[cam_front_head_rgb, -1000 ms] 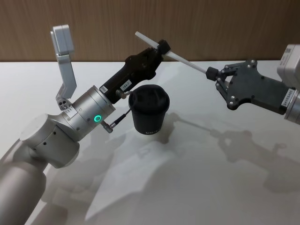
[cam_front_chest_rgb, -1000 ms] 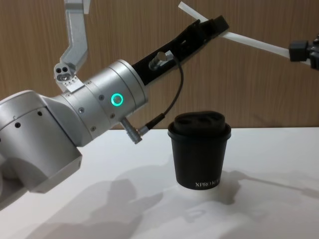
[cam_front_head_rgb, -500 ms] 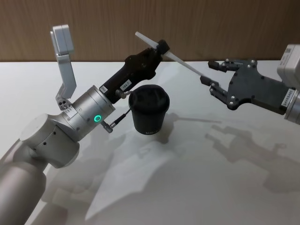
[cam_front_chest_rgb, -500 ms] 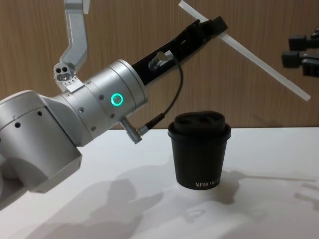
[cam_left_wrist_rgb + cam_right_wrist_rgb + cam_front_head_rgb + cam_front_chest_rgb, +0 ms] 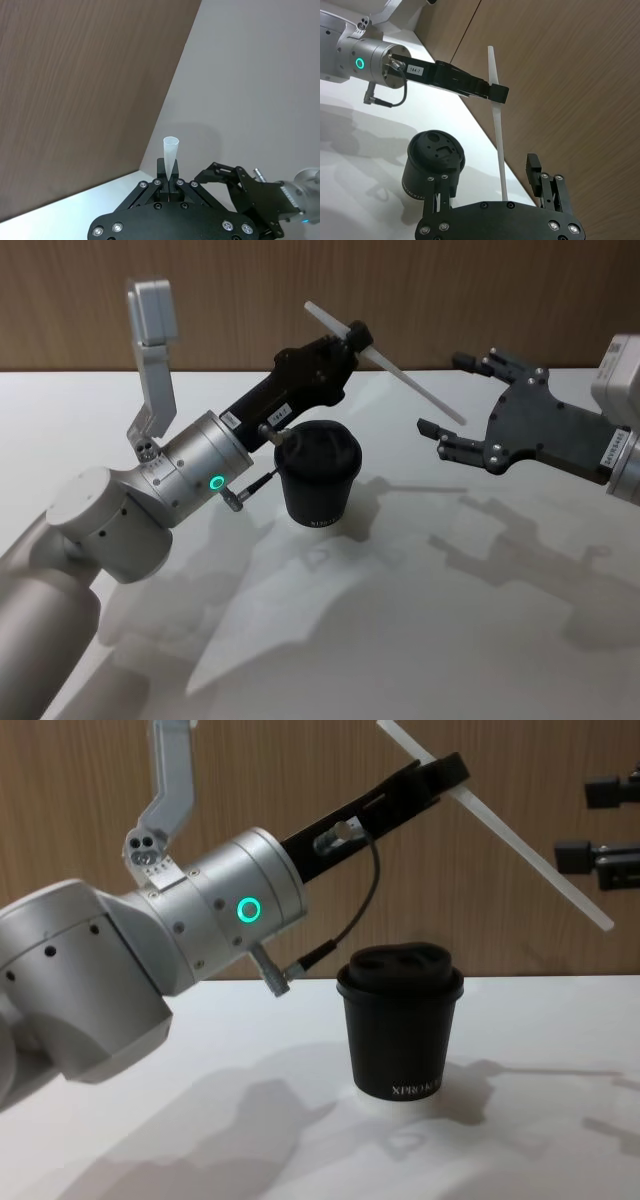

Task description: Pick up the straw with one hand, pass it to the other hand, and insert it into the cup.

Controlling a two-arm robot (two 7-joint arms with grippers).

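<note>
Well, the straw [image 5: 410,380] is up in the air, tilted, pinched near its upper third by my left gripper [image 5: 358,337], whose long black fingers are pressed together on it. A short white stub sticks out beyond them toward the wooden wall [image 5: 480,290], and the longer part slopes down to my right. From the chest the straw [image 5: 530,850] crosses high above the table, and my left gripper [image 5: 455,768] holds it well above the cup [image 5: 402,1030]. My left wrist camera looks along the straw [image 5: 170,152], which rises end-on from between my closed fingertips [image 5: 161,182]. The free lower end reaches toward my right gripper [image 5: 443,392], whose two fingers are spread wide. From my right wrist, the straw [image 5: 497,135] runs down into the gap of that open gripper [image 5: 487,175], and I cannot tell whether it touches either finger. The cup [image 5: 318,475] stands upright on the white table [image 5: 450,590], just below my left gripper, its domed lid [image 5: 318,448] on and white "XPRO" lettering near its base. Behind the gripper, the green ring [image 5: 215,481] glows on my silver wrist, with a thin black cable [image 5: 345,925] looping beneath it.
</note>
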